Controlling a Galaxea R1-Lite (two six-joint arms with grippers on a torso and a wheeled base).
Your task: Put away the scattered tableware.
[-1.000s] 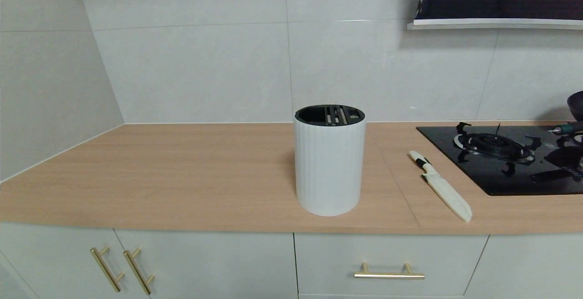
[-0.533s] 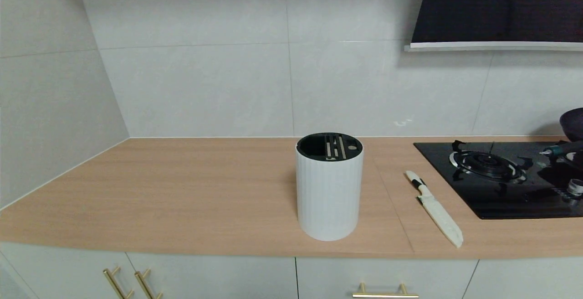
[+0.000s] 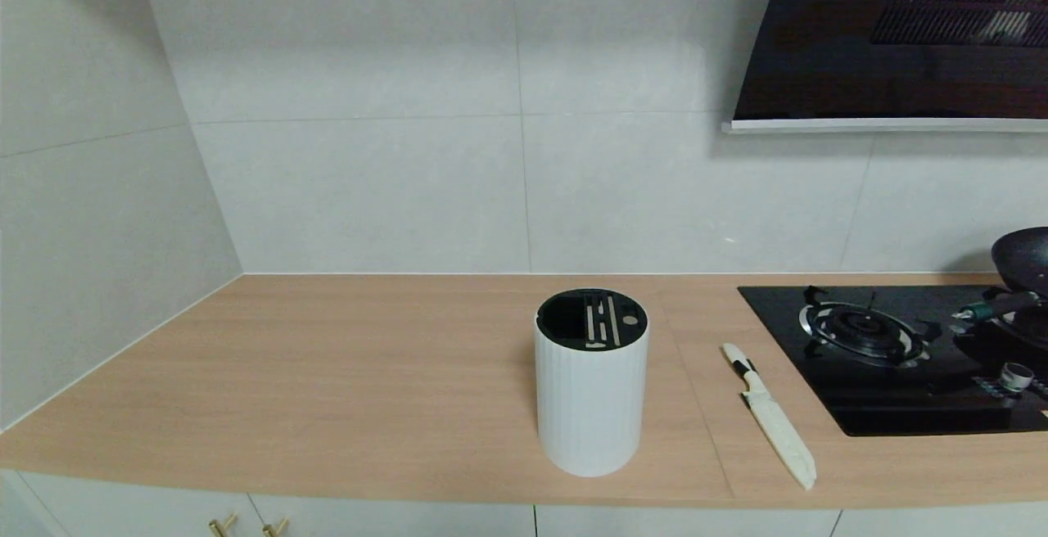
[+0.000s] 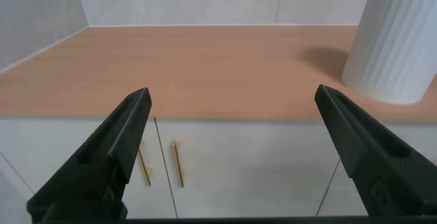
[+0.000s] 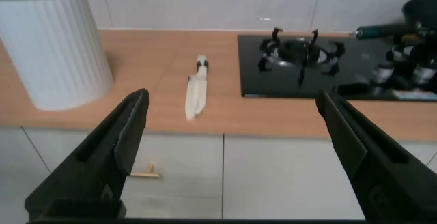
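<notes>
A white ribbed holder (image 3: 591,385) with a black slotted top stands near the front of the wooden counter (image 3: 368,381); it shows too as the holder (image 4: 398,43) and the holder (image 5: 54,46). A white knife (image 3: 770,416) with a black-banded handle lies flat to its right, blade toward the counter's front edge, seen as the knife (image 5: 196,94) in the right wrist view. My left gripper (image 4: 232,135) is open, in front of the cabinets below counter level, left of the holder. My right gripper (image 5: 232,135) is open, in front of the counter edge, facing the knife.
A black gas hob (image 3: 892,357) fills the counter's right end, with a dark pan (image 3: 1019,263) at its far edge. A range hood (image 3: 901,38) hangs above it. Tiled walls (image 3: 368,152) close the back and left. Cabinet doors with brass handles (image 4: 176,162) lie below the counter.
The head camera has tilted or risen, so the whole scene sits lower in the picture. The holder and knife keep their places on the counter.
</notes>
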